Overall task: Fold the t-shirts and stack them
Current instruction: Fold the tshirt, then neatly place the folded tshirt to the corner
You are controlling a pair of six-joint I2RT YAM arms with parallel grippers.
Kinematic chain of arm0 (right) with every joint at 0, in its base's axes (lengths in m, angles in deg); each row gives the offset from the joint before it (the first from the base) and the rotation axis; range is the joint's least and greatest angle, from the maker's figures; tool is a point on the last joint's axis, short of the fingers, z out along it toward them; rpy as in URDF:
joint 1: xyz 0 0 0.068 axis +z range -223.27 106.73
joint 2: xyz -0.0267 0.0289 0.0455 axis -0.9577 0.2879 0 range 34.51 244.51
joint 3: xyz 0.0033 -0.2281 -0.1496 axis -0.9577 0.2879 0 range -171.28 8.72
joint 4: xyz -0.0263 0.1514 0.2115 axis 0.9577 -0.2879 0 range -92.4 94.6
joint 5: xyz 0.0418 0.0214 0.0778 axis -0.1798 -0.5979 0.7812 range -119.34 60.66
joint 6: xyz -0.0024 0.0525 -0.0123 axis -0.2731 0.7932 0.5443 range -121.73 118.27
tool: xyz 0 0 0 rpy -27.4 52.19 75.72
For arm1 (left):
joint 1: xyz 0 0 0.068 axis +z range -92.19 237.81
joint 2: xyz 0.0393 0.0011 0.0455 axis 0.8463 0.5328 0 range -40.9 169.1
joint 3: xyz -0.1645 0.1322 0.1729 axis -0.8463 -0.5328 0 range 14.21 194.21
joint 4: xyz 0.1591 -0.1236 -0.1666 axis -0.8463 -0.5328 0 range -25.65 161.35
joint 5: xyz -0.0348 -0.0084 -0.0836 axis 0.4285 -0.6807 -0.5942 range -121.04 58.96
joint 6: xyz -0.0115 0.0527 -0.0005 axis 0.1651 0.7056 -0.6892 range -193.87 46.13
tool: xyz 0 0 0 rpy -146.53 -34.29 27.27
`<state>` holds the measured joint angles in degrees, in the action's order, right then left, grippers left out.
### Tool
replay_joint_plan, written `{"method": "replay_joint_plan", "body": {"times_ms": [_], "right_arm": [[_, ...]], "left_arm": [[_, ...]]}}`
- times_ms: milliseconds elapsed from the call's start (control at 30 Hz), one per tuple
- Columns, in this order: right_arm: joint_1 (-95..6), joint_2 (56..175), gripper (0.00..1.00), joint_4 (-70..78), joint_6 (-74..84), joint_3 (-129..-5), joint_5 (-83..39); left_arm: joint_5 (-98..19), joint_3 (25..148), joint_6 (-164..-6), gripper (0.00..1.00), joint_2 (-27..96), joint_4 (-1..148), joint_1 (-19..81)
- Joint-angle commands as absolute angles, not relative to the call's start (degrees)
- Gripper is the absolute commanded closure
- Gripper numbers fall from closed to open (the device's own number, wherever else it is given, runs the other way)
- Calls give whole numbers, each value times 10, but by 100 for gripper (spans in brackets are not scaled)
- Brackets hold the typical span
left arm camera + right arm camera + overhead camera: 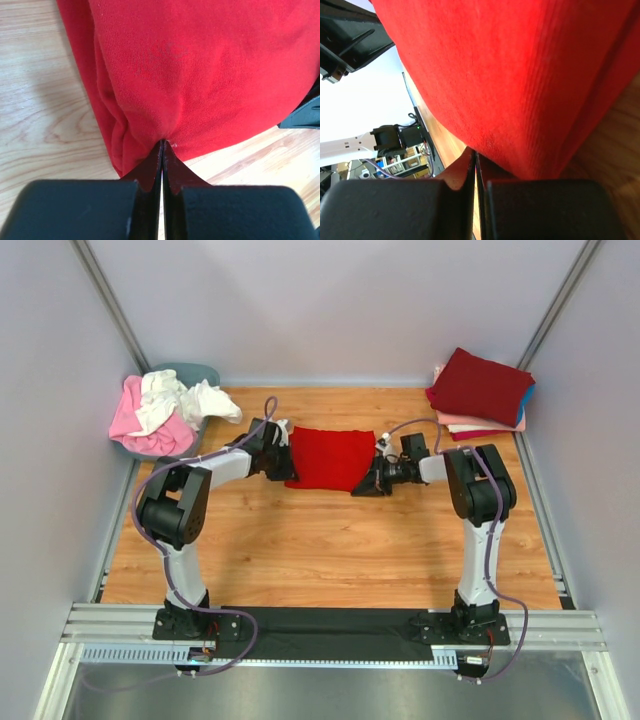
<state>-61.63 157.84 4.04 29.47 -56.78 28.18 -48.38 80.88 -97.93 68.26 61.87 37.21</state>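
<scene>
Lying partly folded at the middle of the wooden table [330, 540], the bright red t-shirt [330, 458] is pinched at its left edge by the left gripper [162, 146] and at its right edge by the right gripper [473, 153], each clamped tight on a small fold of cloth. Judged light, soft and limp (it puckers at the left pinch), it should sag unless held at opposite edges and kept taut. Folded shirts [480, 392] sit stacked at the far right corner; pink and white shirts [165, 412] heap over the tub [195, 371] far left.
</scene>
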Motion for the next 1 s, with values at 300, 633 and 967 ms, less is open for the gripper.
{"method": "replay_joint_plan", "body": {"times_ms": [300,633,967], "right_arm": [[-587,1364,35,-104,223,-602,207],[-637,1390,17,-218,203,-740,49],[-653,1536,13,-226,224,-835,-38]], "left_arm": [[-362,859,-926,99,538,494,331],[-279,888,-992,39,370,341,302],[-200,880,-966,34,195,158,302]]}}
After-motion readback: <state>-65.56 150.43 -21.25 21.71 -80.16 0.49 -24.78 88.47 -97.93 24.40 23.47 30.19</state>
